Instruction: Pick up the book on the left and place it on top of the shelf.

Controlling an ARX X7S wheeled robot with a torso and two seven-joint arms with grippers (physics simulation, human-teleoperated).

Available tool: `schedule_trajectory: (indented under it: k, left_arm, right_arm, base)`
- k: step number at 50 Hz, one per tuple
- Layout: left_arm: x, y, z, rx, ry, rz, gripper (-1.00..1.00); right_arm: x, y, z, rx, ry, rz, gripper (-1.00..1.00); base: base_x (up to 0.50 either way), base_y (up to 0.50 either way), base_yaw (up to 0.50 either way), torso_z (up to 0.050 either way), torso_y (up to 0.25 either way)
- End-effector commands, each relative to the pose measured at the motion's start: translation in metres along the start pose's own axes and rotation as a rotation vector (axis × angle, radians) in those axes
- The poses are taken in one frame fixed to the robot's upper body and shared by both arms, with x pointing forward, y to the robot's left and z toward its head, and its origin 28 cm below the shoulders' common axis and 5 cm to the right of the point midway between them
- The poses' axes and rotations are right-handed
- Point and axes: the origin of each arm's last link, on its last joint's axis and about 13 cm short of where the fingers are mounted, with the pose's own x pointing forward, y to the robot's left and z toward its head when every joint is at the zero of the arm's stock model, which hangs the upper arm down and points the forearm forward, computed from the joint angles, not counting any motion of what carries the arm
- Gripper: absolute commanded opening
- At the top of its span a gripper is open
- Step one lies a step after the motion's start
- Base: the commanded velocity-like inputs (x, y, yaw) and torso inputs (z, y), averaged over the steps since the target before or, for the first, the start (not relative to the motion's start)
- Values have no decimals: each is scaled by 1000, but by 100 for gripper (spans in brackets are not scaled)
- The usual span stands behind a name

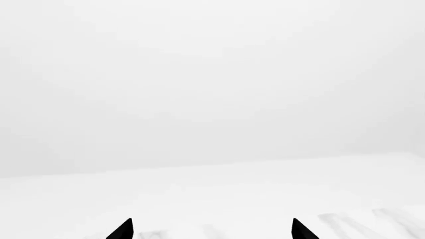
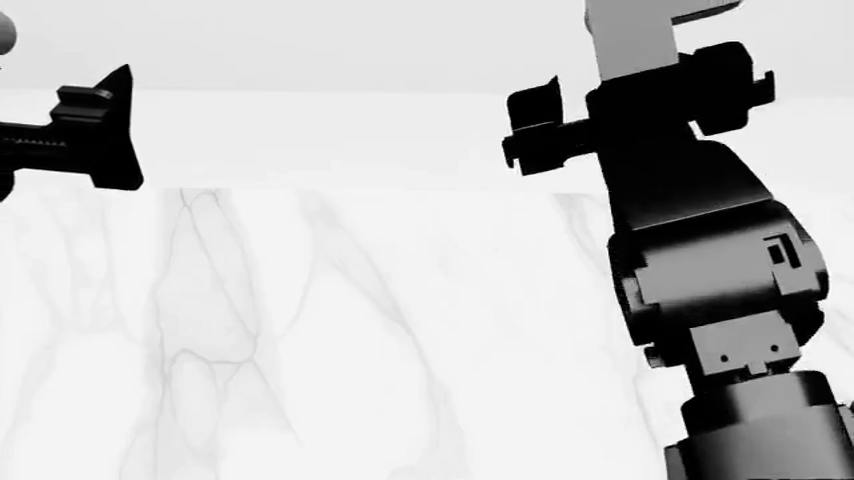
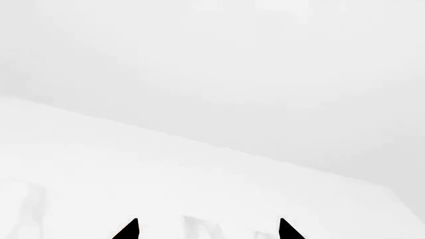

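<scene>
The left gripper point(image 2: 94, 130) hangs above the marble table point(image 2: 334, 350), near its far edge, at the left of the head view. Its wrist view shows two dark fingertips point(image 1: 123, 230) set well apart with only white tabletop between them, so the jaws stand wide and hold nothing.

Ahead of and beneath this gripper there is bare marble and a pale wall point(image 1: 212, 74). No book shows in any view, and no shelf either, so where the book lies relative to the gripper cannot be told; it is outside all three frames.

Across the table, the right arm point(image 2: 694, 250) rises at the right of the head view, its gripper point(image 2: 534, 130) also raised over the far part of the table. Its wrist view likewise shows two fingertips point(image 3: 127, 230) apart over white surface: wide, nothing held.

As a judgement, both hands being free fits either a stage where the book waits to be grasped or one where it already rests on the shelf; the frames do not settle which. Any next move calls first for bringing the book and shelf into sight
</scene>
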Motion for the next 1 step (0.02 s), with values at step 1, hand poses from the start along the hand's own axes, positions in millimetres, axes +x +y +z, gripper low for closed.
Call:
schedule_trajectory:
  k: [1]
  left_arm:
    - [0, -1, -2, -5, -10, -9, 100]
  right_arm:
    - [-37, 16, -3, 85, -130, 136, 100]
  base:
    - [0, 0, 0, 0, 0]
